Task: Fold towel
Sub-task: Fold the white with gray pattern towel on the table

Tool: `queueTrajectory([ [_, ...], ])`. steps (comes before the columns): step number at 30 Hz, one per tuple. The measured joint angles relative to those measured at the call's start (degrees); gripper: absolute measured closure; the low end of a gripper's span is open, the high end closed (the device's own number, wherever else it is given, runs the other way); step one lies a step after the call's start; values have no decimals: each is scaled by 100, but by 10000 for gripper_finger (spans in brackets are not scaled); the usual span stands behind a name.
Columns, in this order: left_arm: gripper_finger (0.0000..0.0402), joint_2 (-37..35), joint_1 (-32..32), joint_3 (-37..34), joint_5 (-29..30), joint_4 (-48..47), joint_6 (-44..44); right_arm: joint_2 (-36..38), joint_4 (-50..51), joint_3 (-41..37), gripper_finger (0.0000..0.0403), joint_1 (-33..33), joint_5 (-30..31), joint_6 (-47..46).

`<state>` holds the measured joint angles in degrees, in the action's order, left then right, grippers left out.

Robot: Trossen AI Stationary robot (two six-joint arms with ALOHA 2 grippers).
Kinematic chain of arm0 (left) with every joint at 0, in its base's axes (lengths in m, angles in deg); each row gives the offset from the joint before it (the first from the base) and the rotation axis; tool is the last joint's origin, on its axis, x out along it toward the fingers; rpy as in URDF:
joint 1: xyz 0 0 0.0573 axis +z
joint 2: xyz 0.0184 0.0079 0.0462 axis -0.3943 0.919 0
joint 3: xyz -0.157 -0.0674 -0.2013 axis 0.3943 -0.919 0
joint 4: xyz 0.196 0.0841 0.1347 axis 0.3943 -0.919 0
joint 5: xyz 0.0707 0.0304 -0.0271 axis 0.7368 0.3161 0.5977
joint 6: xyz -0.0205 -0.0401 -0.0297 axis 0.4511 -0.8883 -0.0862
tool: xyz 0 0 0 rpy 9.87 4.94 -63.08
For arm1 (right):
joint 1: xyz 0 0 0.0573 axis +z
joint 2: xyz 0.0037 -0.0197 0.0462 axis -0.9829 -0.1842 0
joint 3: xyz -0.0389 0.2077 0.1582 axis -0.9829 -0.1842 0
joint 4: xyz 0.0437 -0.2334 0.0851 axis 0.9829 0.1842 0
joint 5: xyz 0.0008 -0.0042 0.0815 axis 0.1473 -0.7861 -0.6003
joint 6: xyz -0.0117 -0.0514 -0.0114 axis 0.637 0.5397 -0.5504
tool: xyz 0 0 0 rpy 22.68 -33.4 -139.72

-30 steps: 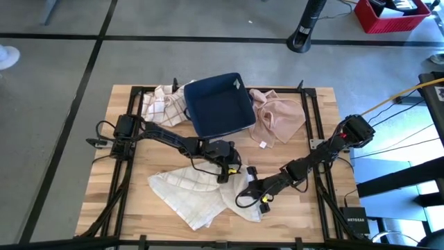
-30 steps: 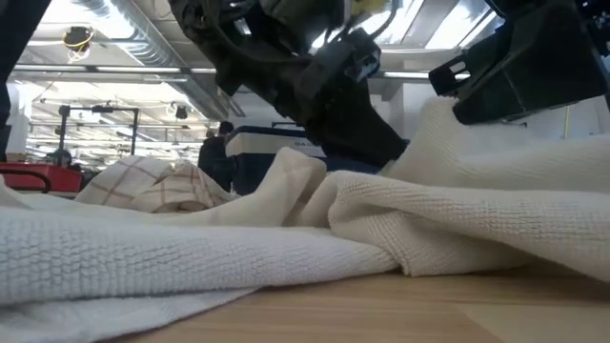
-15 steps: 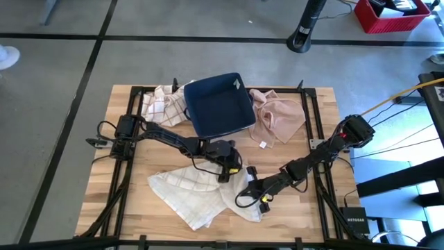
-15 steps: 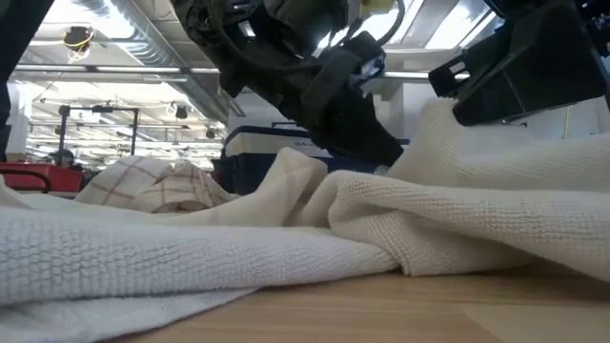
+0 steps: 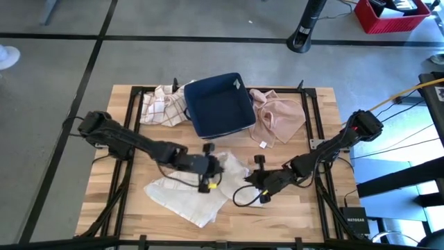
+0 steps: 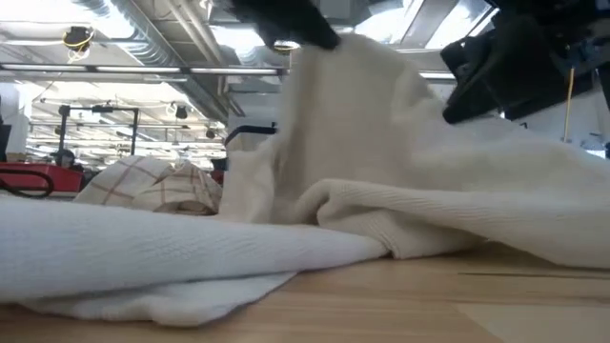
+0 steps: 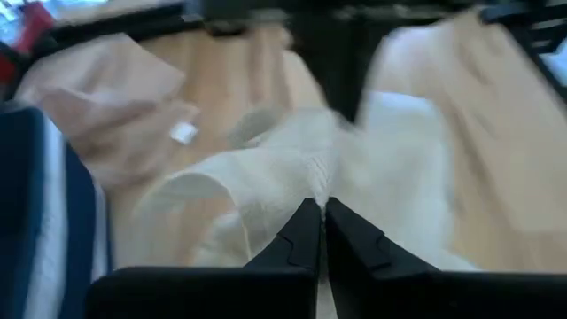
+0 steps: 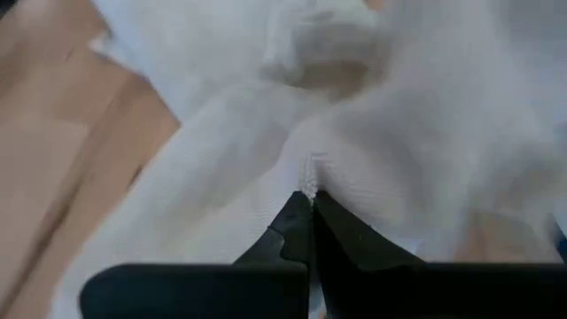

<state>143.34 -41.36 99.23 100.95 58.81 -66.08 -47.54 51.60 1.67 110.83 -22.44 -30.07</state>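
Observation:
A cream towel lies crumpled on the near middle of the wooden table, and its middle part is raised. My left gripper is shut on the towel; in the low view it shows at the top. My right gripper is shut on the towel just to the right of it and also shows in the low view. Both wrist views show shut fingers with cream cloth at their tips. My left gripper pinches a bunched fold of the towel between its two fingertips. The cloth is lifted off the table and hangs below the fingers, while the towel's left part lies on the table. My right gripper pinches a puckered fold of the towel between its two fingertips. The cloth spreads away from the fingers and slopes down to the table.
A dark blue bin stands at the far middle. A checked cloth lies to its left and a pink cloth to its right. Bare wood shows at the table's near right and near left.
My left gripper has gone up and toward the table's left edge, lifting the towel's middle into a tall peak while the towel's left part stays on the table. My right gripper has gone a little toward the far and right edges, still holding the towel.

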Motion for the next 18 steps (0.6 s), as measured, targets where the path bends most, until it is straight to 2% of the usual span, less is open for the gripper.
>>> queueTrajectory([
  [3,398,62,-307,-21,10,-611,-527,-24,-249,3,389,-6,-10,-36],
  [6,399,358,-574,-23,8,-894,-1034,-171,-450,6,369,-82,-32,-34],
  [13,388,1136,-1001,-25,-37,-863,-2081,-616,-424,3,276,-275,-339,-6],
  [18,363,1179,-991,-25,-181,-886,-2174,-701,-419,3,224,-264,-416,2],
])
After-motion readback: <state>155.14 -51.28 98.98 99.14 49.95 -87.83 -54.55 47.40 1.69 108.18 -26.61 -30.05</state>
